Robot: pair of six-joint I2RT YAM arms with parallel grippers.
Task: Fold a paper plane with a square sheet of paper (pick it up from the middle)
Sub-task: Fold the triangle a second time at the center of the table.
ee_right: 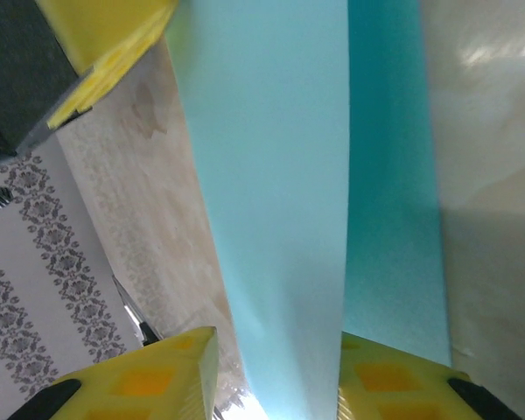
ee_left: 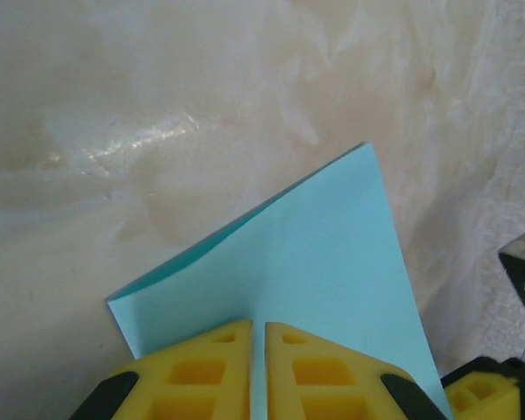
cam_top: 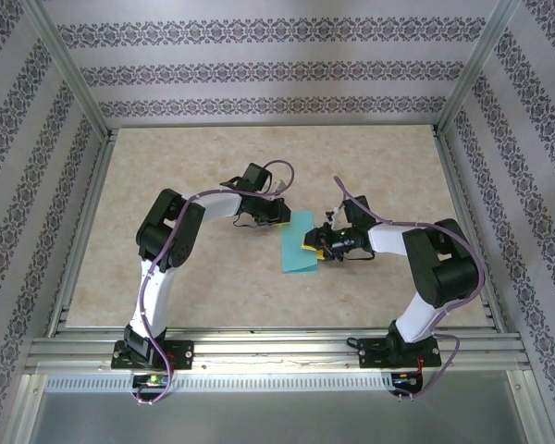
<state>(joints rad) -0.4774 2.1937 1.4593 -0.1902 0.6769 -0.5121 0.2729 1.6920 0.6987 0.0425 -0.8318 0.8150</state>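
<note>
Left gripper (cam_top: 284, 215), seen from above: sits at the far end of the turquoise paper (cam_top: 301, 248), pressing down on it. Right gripper (cam_top: 313, 244): reaches in at the paper's right edge, yellow fingers against it. Paper: stretches as a long folded strip mid-table (cam_top: 166, 277), between the two arms.

Left wrist camera: shows yellow fingers (ee_left: 201, 372) pressed almost together, the paper beneath them showing through a thin slit. Juts away from them as a point, with a darker lower layer peeking out along its left edge. Catches a corner of the right gripper at lower right.

Right wrist camera: finds yellow fingers (ee_right: 144, 381) spread apart, straddling the strip without clamping it. Runs up between them, with a darker band along its right. Shows a left gripper finger at top left, beside the strip's far end.
</note>
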